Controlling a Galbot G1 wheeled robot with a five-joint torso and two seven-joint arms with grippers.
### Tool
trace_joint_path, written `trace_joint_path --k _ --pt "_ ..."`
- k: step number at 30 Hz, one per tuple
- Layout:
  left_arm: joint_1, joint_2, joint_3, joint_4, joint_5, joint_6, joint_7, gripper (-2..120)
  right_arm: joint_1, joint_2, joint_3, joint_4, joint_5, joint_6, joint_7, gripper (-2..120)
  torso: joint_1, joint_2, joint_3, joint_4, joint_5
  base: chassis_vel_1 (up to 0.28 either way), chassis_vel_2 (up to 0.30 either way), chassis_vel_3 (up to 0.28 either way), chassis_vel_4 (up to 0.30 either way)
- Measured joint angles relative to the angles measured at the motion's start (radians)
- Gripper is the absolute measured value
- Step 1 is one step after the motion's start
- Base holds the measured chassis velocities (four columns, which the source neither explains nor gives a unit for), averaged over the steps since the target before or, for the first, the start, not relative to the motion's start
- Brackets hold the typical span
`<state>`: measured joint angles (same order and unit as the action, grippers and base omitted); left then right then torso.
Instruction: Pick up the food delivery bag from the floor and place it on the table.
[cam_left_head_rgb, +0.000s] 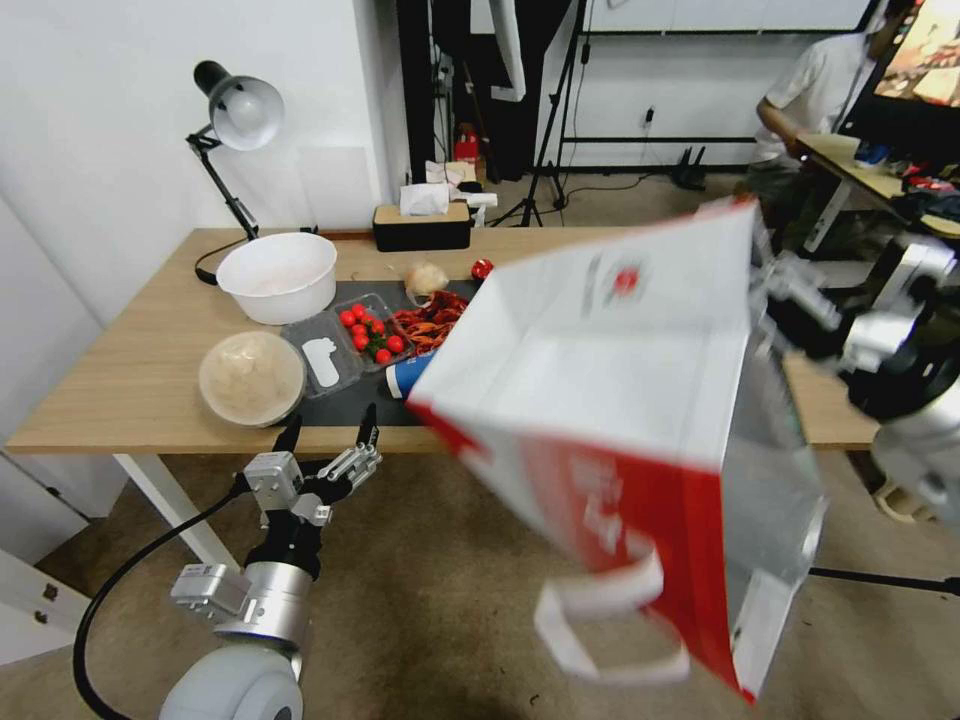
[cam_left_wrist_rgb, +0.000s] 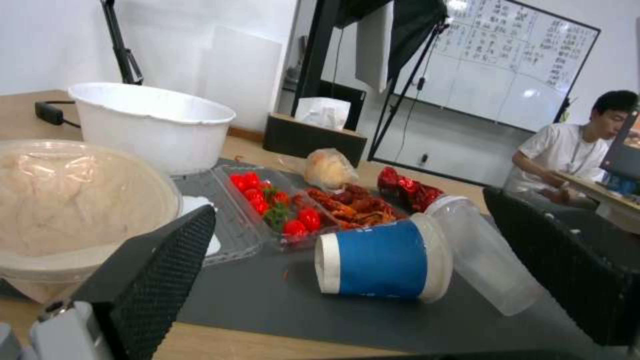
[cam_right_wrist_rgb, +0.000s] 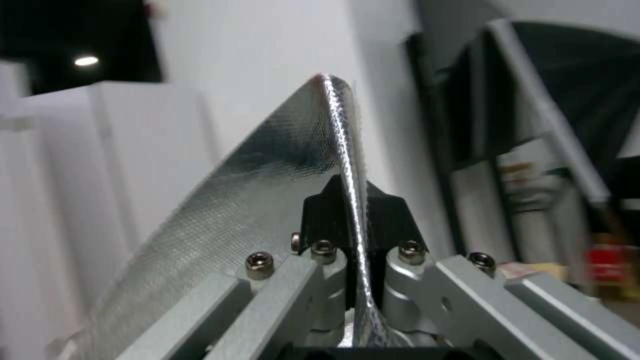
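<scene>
The food delivery bag (cam_left_head_rgb: 600, 370), white with red side panels and a silver foil lining, hangs tilted in the air over the right front part of the table (cam_left_head_rgb: 120, 400), clear of the floor (cam_left_head_rgb: 430, 600). Its white strap handles dangle below it. My right gripper (cam_left_head_rgb: 775, 290) is shut on the bag's upper rim. In the right wrist view its black pads (cam_right_wrist_rgb: 320, 210) pinch the foil edge (cam_right_wrist_rgb: 267, 175). My left gripper (cam_left_head_rgb: 330, 435) is open just off the table's front edge. Its black fingers (cam_left_wrist_rgb: 167, 260) frame the food on the dark mat (cam_left_wrist_rgb: 280, 300).
On the table stand a white bowl (cam_left_head_rgb: 278, 277), a covered bowl (cam_left_head_rgb: 250, 378), a tomato tray (cam_left_head_rgb: 368, 332), red crayfish (cam_left_head_rgb: 432, 318), a tipped blue cup (cam_left_head_rgb: 405, 375) with a clear cup (cam_left_wrist_rgb: 480, 250), a tissue box (cam_left_head_rgb: 420, 225) and a desk lamp (cam_left_head_rgb: 235, 110). The table's left end is bare wood.
</scene>
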<state>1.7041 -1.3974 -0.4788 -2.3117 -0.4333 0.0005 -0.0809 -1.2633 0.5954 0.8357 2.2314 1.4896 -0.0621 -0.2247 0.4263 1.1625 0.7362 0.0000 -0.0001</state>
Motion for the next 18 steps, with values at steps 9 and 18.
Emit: trace_joint_path --k 9,18 --pt "-0.004 0.008 -0.005 0.001 -0.008 -0.001 -0.01 100 0.245 -0.009 -0.2 -0.142 0.032 0.048 0.367 0 -0.001 -0.002 -0.001 0.0001 0.0003 0.0 0.0 0.0 0.0" --pt "-0.007 0.007 -0.007 0.011 -0.01 0.002 -0.011 100 0.309 -0.005 -0.258 -0.245 0.046 0.018 0.425 0 -0.001 -0.003 -0.002 0.0 0.0002 0.0 0.0 0.0 0.0"
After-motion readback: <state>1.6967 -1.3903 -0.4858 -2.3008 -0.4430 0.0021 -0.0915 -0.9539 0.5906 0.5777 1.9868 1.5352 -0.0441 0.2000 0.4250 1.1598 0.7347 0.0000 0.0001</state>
